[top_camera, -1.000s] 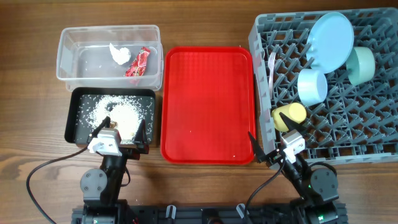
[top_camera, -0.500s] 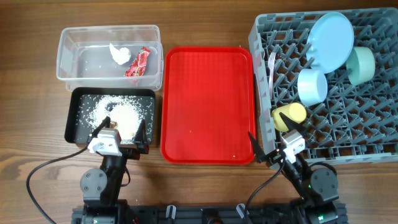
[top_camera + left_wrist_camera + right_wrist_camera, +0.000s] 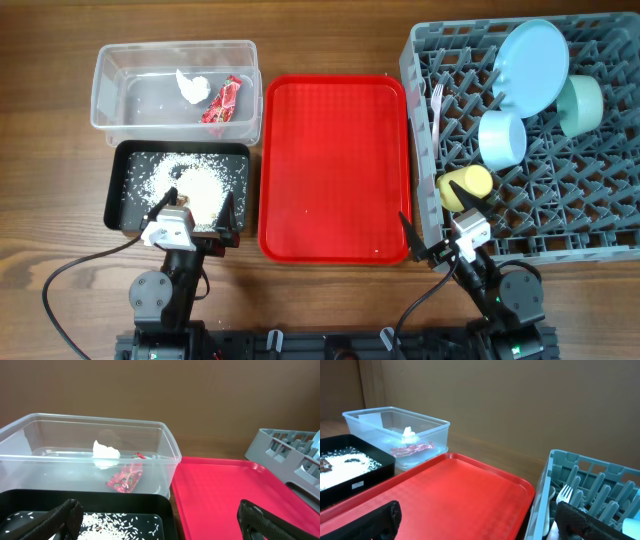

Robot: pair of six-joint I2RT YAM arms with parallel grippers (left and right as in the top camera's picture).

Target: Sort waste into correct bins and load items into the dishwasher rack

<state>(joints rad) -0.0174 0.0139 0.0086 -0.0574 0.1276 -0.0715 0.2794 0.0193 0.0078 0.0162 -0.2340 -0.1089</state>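
Observation:
The red wrapper [image 3: 221, 100] and white tissue [image 3: 191, 86] lie in the clear tub [image 3: 120, 62]. Rice scraps [image 3: 190, 180] fill the black tray [image 3: 240, 150]. The grey rack [image 3: 590, 220] holds the plate [image 3: 532, 62], mint bowl [image 3: 580, 104], small blue bowl [image 3: 502, 138], yellow cup [image 3: 466, 186] and white fork [image 3: 437, 105]. My left gripper [image 3: 196, 218] is open and empty at the black tray's near edge. My right gripper [image 3: 437, 238] is open and empty, straddling the rack's near left corner. The wrist views show the wrapper [image 3: 125, 478], tissue [image 3: 105, 451], rice [image 3: 112, 521] and fork [image 3: 563, 494].
The flat red serving tray [image 3: 335, 170] lies between the bins and the rack, with nothing on it. It also shows in the left wrist view [image 3: 225, 495] and the right wrist view [image 3: 450, 495]. Bare wood table surrounds everything.

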